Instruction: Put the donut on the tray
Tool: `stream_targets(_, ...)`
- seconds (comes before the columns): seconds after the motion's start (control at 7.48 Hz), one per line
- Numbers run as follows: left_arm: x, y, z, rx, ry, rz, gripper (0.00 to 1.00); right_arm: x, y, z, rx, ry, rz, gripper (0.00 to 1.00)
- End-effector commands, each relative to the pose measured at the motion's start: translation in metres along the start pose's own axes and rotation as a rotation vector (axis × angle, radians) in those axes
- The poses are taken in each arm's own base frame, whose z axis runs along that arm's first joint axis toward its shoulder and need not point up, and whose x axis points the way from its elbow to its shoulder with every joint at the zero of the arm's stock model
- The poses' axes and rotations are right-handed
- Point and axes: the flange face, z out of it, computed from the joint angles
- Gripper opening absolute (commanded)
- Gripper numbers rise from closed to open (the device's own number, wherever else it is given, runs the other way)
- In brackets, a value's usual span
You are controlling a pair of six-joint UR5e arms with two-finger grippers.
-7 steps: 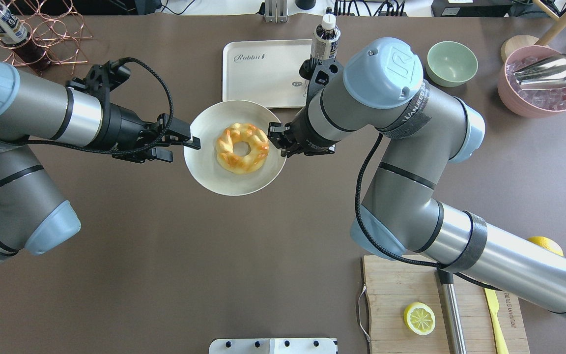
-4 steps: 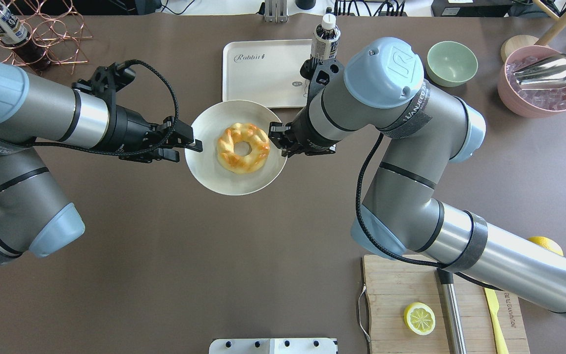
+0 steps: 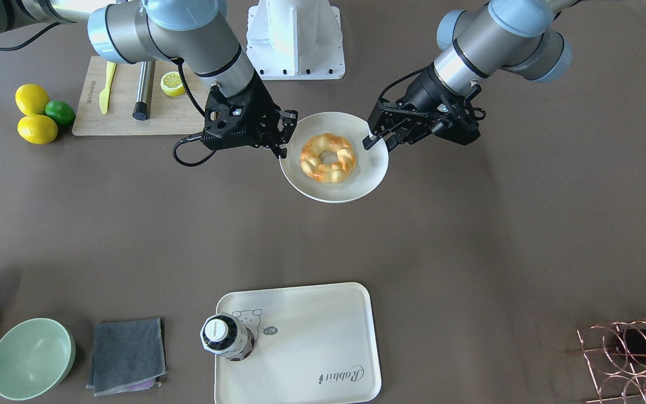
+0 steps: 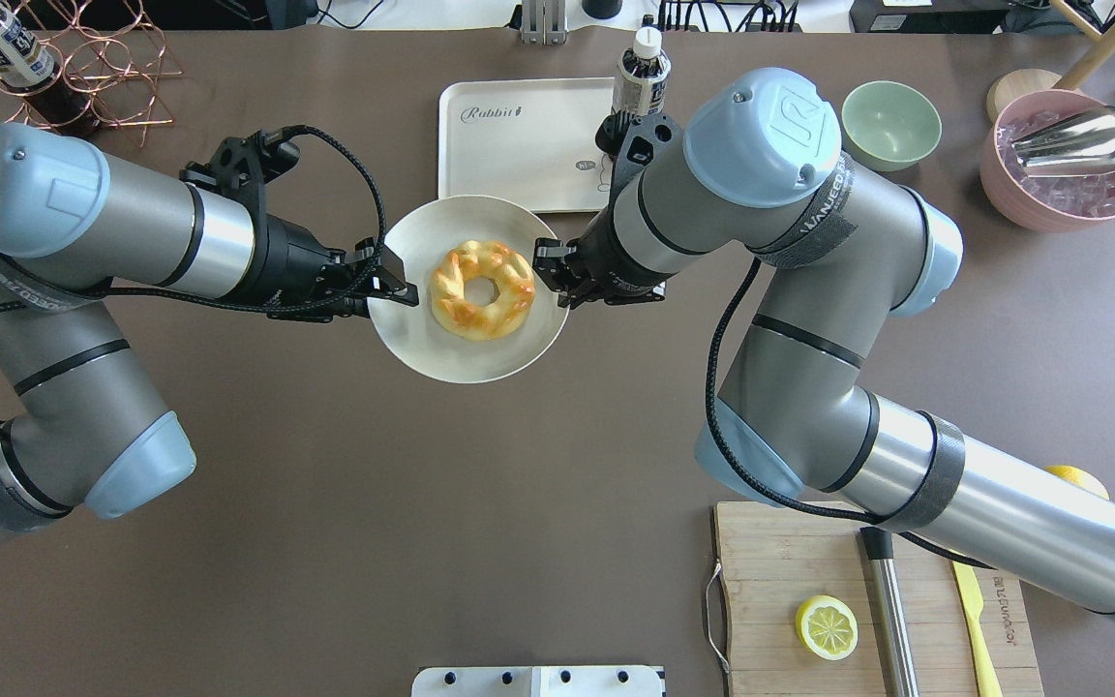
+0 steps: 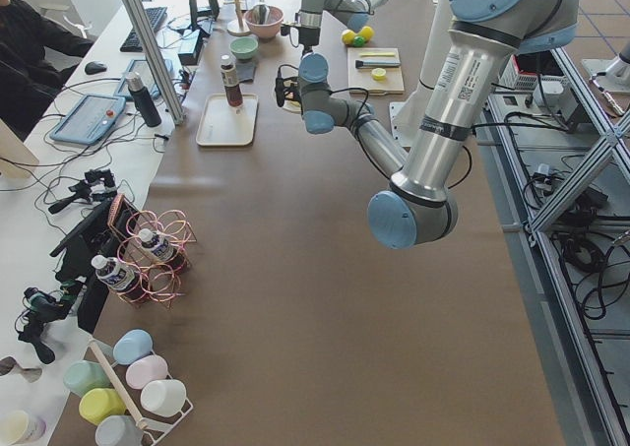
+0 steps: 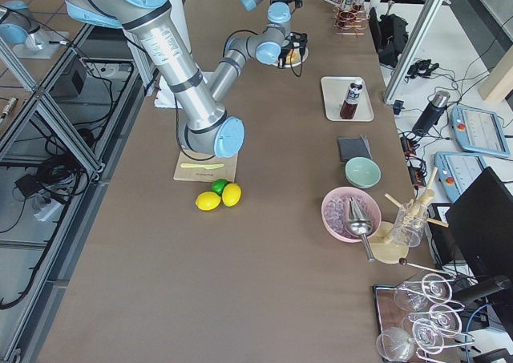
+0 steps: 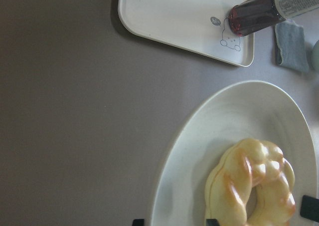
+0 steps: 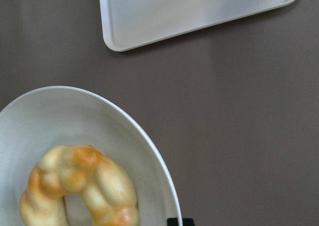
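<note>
The donut (image 4: 514,286) (image 3: 312,163), a braided yellow ring with browned patches, lies on a round off-white plate (image 4: 451,353) (image 3: 328,191) that hangs above the table. My right gripper (image 4: 546,276) (image 3: 285,134) is shut on the plate's right rim. My left gripper (image 4: 391,298) (image 3: 376,137) is open with its fingers astride the plate's left rim. The cream tray (image 4: 519,145) (image 3: 312,336) with "Rabbit" script lies on the table beyond the plate. Both wrist views show the donut (image 7: 249,176) (image 8: 99,181) and the tray (image 7: 169,11) (image 8: 174,11).
A dark bottle (image 4: 640,77) (image 3: 225,336) stands on the tray's right corner. A green bowl (image 4: 890,124), a pink bowl of ice (image 4: 1066,174), a cutting board (image 4: 790,571) with a lemon slice (image 4: 827,626), and a copper rack (image 4: 83,68) stand around.
My left gripper has moved right to the plate's left rim, one finger now over the plate. The plate, donut and right gripper have hardly moved.
</note>
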Motion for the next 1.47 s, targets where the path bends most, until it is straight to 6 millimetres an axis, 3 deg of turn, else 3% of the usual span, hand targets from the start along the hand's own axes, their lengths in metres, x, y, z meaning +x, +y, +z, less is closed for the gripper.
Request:
stream_targets(0.0, 0.002, 0.000, 0.001, 0.004, -0.006, -0.001, 0.48, 0.004, -0.003, 0.000, 0.000, 0.005, 0.003, 0.00)
stream_targets(0.27, -0.003, -0.003, -0.001, 0.009, -0.013, -0.007, 0.48, 0.016, -0.015, -0.008, -0.010, 0.006, 0.016, 0.00)
stream_targets(0.8, -0.003, -0.002, -0.001, 0.010, -0.013, -0.006, 0.48, 0.019, -0.013, -0.012, -0.009, 0.002, 0.015, 0.00)
stream_targets(0.94, -0.003, -0.001, 0.000, 0.008, -0.014, -0.007, 0.43, 0.019, -0.013, -0.012, -0.009, 0.003, 0.015, 0.00)
stream_targets(1.07, -0.002, -0.001, -0.001, 0.008, -0.013, -0.006, 0.18, 0.020, -0.013, -0.011, -0.010, 0.004, 0.016, 0.00)
stream_targets(1.2, -0.002, -0.002, -0.001, 0.011, -0.013, -0.006, 0.00, 0.019, -0.013, -0.012, -0.009, 0.003, 0.015, 0.00)
stream_targets(1.34, -0.001, -0.001, -0.001, 0.010, -0.012, -0.007, 0.00, 0.020, -0.014, -0.010, -0.010, 0.006, 0.017, 0.00)
